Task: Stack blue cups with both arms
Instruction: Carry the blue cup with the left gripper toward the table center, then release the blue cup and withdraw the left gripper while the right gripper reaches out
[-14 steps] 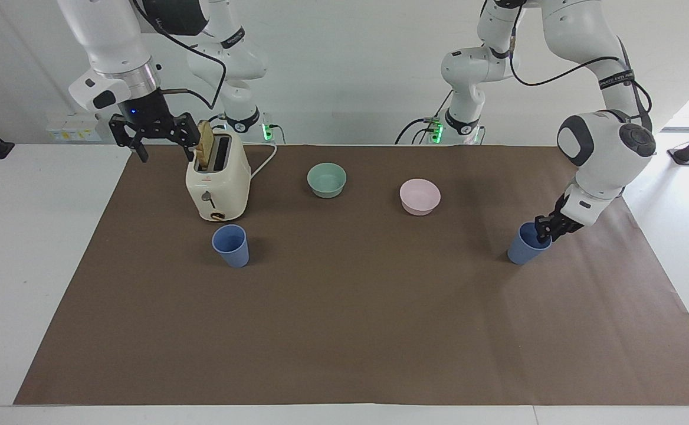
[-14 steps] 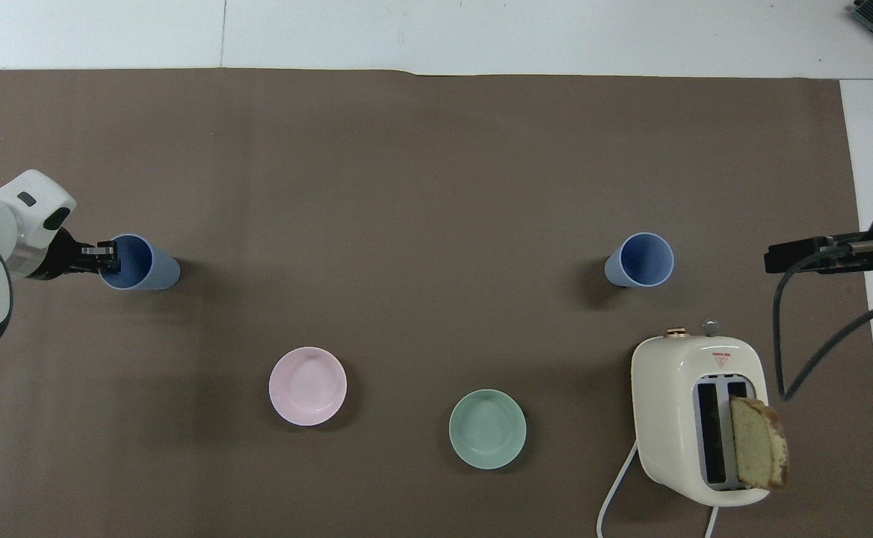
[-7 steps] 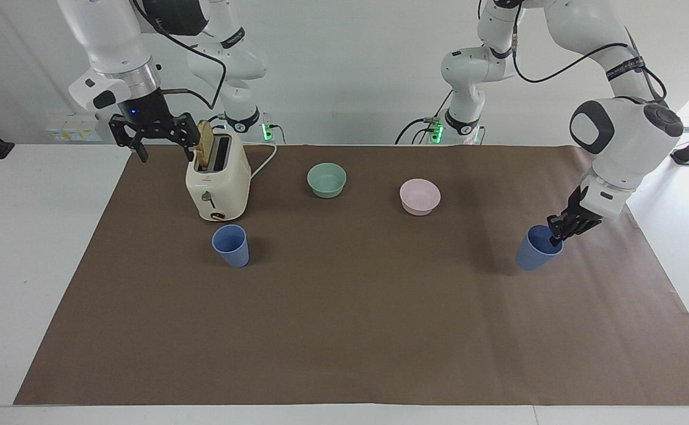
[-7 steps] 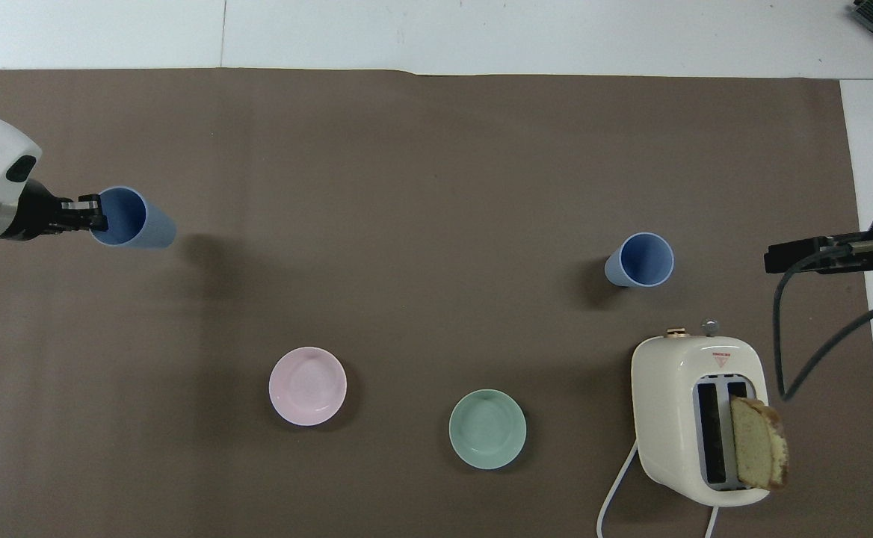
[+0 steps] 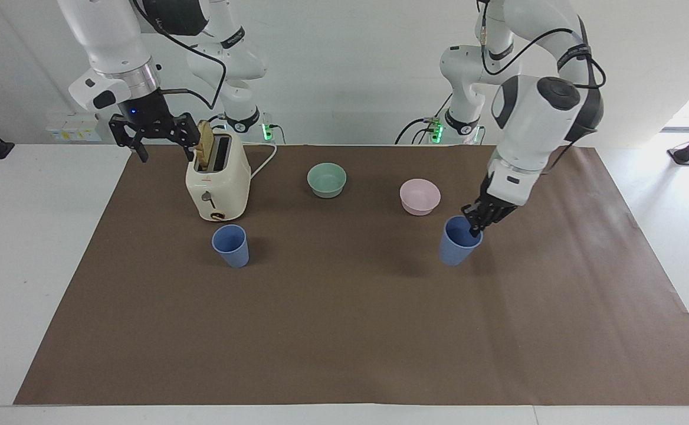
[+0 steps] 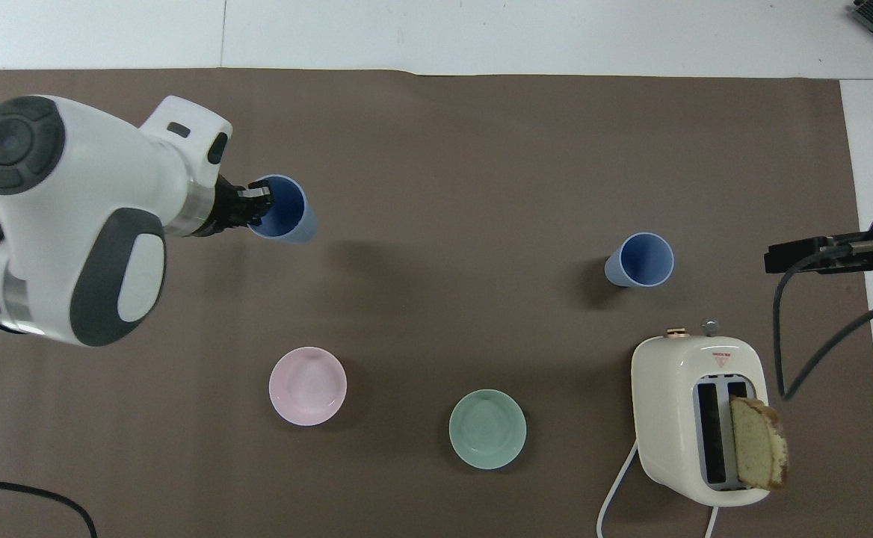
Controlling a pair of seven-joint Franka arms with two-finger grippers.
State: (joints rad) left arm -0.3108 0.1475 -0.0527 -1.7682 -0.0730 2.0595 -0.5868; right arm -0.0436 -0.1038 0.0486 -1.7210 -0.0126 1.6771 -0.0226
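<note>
While right gripper (image 5: 164,141) waits open, left gripper (image 5: 475,223) pinches one blue cup (image 5: 456,243) (rim grip) — airborne.

Brown table (image 5: 344,342), toaster (image 5: 217,183), bowls, cup (image 5: 230,245)

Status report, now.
Left end effector shut on held cup, aloft over mat. Right end effector open beside toaster, waiting. Standing cup unobstructed.

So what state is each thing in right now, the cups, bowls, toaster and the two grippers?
Left gripper: shut on the carried blue cup's rim.
Carried blue cup: lifted, tilted, empty.
Standing blue cup: upright on the mat, empty.
Right gripper: open, waiting beside the toaster.
Toaster: one bread slice sticking up.
Mint-green bowl: upright, empty.
Pink bowl: upright, empty.
</note>
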